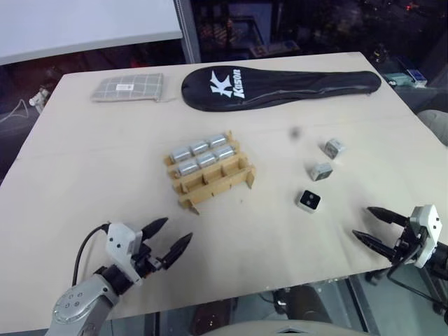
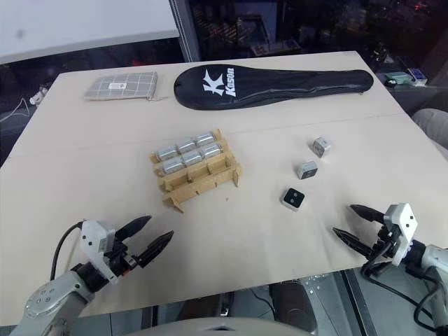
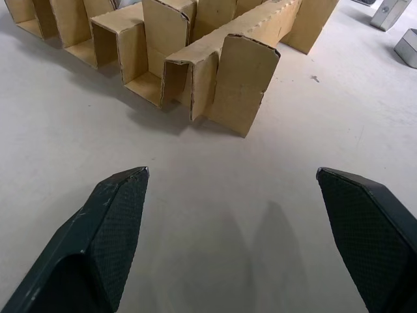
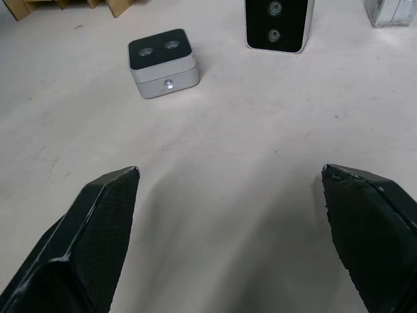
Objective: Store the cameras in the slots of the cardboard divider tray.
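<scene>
The cardboard divider tray (image 1: 210, 172) sits near the middle of the pale worktop (image 1: 84, 182), turned at a slight angle to its edges. Six cameras (image 1: 201, 155) fill the two rows of slots toward the far edge; the row of slots facing the near edge stands empty.

Three further cameras lie loose on the worktop between the tray and the right edge, well apart from the tray. One (image 1: 335, 148) lies farthest back, a second (image 1: 321, 171) just nearer than it, and a third (image 1: 309, 200) nearest the near edge, black face up.

The left gripper (image 1: 173, 236) hovers over the near edge, left of centre, its fingers spread wide and holding nothing, pointed toward the tray's near corner (image 3: 241, 91). The right gripper (image 1: 373, 226) hovers at the near right corner, fingers likewise spread wide and empty, pointed toward the loose cameras; its wrist view shows all three of them ahead on the surface.

Along the far edge lie a black Kason racket cover (image 1: 280, 87) and, toward the far left corner, a grey checked pouch (image 1: 129, 87).
</scene>
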Robot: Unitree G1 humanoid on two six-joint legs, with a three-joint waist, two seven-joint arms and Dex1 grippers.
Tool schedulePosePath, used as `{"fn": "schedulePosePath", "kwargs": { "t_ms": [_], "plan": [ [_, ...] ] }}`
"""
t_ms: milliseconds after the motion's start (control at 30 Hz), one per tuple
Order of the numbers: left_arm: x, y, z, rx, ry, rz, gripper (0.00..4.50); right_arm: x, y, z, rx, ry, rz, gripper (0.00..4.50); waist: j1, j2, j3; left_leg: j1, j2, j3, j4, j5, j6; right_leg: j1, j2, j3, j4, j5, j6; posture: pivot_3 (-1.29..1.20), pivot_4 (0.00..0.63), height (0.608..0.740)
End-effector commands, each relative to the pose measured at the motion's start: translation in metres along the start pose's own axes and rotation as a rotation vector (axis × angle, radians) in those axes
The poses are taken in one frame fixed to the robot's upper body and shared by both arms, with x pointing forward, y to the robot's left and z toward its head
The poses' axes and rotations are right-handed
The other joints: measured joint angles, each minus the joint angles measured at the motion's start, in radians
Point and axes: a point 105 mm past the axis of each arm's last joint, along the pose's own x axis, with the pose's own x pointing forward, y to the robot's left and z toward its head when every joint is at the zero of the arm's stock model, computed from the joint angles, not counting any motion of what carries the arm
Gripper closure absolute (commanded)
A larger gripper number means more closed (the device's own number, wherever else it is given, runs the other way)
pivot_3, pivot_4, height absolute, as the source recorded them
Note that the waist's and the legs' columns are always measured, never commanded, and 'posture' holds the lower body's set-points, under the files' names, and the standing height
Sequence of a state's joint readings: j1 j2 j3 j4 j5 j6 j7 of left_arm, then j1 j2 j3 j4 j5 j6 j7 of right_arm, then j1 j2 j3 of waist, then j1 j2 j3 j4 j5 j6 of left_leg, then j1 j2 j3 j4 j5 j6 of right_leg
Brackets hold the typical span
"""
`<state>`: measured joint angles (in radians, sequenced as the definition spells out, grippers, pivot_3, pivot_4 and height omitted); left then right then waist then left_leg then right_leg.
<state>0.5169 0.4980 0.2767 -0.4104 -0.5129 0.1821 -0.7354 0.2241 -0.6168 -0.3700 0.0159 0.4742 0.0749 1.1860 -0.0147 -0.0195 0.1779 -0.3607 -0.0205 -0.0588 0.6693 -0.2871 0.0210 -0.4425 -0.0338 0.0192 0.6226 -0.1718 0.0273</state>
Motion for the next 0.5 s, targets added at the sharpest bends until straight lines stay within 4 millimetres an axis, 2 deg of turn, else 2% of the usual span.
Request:
{"fn": "schedulePosePath", "kwargs": {
  "t_ms": [33,500],
  "plan": [
    [-0.0036,-0.005,0.0056,0.04,-0.014,-0.029,0.22,-0.0019,-0.0021,0.0082,-0.038,-0.021,0.012,0.06,0.0,0.0,0.0,0.0,0.0,0.0,0.0,0.0,0.0,0.0,0.0,0.0,0.0,0.0,0.0,0.0,0.15,0.74],
    [-0.0073,-0.009,0.0034,0.066,-0.018,-0.059,0.22,-0.0006,-0.0022,0.0071,-0.054,-0.014,0.018,0.06,0.0,0.0,0.0,0.0,0.0,0.001,0.0,0.0,0.0,0.0,0.0,0.001,0.0,0.0,0.0,0.0,0.15,0.74]
  ]
}}
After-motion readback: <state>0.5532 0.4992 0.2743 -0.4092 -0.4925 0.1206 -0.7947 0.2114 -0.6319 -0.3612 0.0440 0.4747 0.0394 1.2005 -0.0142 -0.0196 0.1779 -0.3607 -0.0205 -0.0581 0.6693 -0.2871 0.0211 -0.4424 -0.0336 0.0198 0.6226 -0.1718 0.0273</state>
